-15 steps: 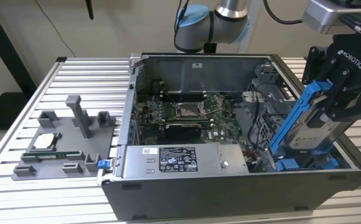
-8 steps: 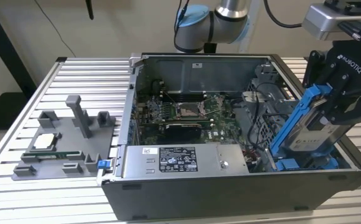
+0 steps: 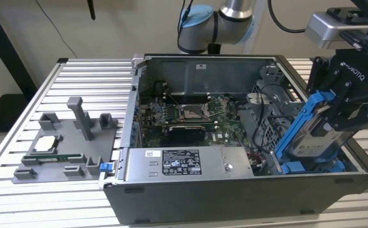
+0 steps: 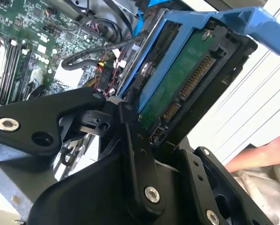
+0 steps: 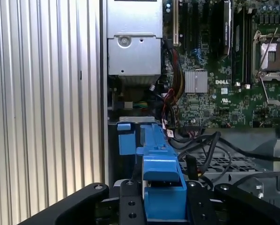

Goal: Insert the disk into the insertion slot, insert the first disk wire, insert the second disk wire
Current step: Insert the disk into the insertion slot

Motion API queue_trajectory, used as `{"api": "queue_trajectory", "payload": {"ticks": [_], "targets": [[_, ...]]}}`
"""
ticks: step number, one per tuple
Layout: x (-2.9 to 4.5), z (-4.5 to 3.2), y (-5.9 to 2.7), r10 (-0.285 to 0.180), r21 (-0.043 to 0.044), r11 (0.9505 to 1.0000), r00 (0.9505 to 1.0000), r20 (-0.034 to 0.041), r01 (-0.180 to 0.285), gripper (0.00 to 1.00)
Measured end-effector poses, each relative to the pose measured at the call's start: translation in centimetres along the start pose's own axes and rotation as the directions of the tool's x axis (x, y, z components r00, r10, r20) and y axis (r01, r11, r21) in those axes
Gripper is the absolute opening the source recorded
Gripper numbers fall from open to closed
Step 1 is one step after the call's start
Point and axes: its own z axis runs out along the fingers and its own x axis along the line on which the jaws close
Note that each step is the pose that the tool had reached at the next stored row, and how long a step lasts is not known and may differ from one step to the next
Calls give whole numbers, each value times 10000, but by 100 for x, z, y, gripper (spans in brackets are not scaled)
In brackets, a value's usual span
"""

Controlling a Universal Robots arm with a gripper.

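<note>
Exterior view — the gripper point(image 3: 343, 118) is clamped on the disk point(image 3: 316, 135), which leans tilted, its lower end at the insertion slot point(image 3: 296, 167). Judging by this, its blue frame point(image 5: 161, 173) should square with the slot — clear of the black cables point(image 5: 201, 142) nearby.

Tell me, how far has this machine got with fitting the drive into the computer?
Nothing looks finished yet. In hand: the gripper is shut on the flat silver disk in its bright blue plastic frame, held tilted above the blue-sided insertion slot of the open grey computer case, not seated. Left: seating it and plugging both wires; the disk's connector edge is bare in the second wrist view.
</note>
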Motion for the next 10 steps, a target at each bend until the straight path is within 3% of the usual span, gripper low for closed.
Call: {"api": "queue_trajectory", "payload": {"ticks": [10], "targets": [[5,175,-5,37,1,10000,10000,3,-37,0]]}}
